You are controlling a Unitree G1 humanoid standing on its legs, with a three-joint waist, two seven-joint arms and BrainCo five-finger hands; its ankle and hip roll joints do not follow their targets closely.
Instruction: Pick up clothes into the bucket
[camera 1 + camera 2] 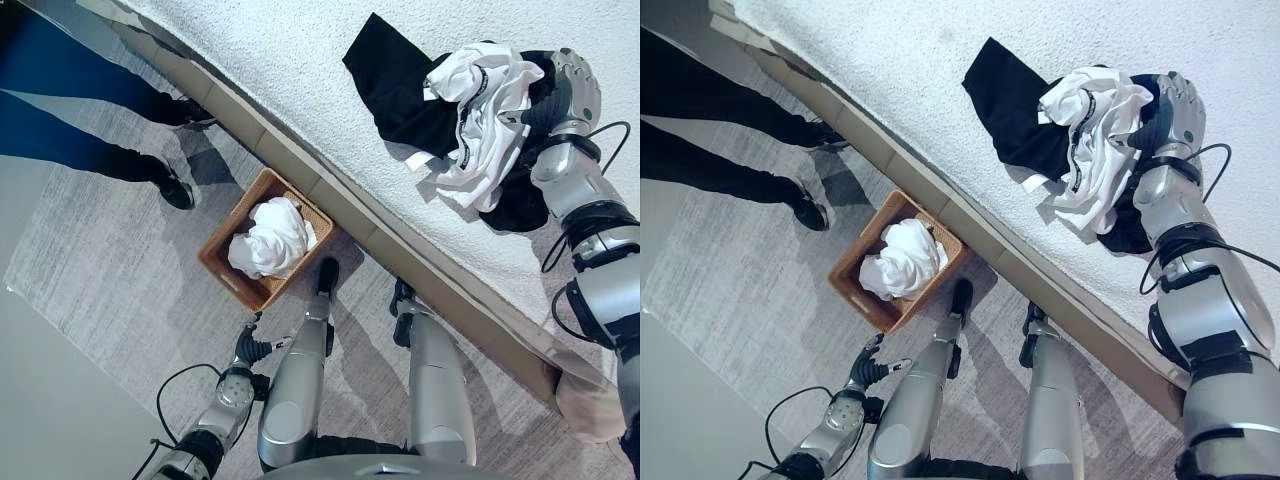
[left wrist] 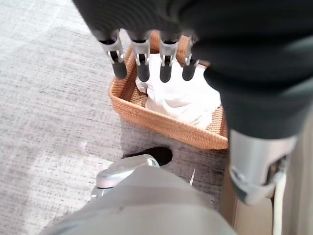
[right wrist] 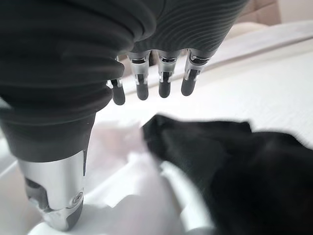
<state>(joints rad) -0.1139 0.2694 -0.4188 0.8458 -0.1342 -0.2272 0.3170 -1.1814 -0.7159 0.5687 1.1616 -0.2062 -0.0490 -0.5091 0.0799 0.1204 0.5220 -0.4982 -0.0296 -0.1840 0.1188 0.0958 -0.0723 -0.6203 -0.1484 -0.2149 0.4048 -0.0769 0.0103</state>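
White and black clothes (image 1: 470,120) lie heaped on the bed (image 1: 300,60) under my right hand (image 3: 151,81), fingers straight; my left hand (image 2: 151,61) hangs relaxed beside the woven basket (image 2: 161,125).

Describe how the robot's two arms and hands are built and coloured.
Both arms are silver-grey metal tubes with black banded joints. The right hand and left hand have silver fingers with dark tips, and a dark ribbed cover over the palm and thumb base. Thin black cables loop beside the forearms.

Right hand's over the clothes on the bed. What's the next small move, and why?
Probably lower the right robot hand and close on the white shirt. Its fingers are open above the pile of white and black clothes, holding nothing, and the basket holds only one white garment.
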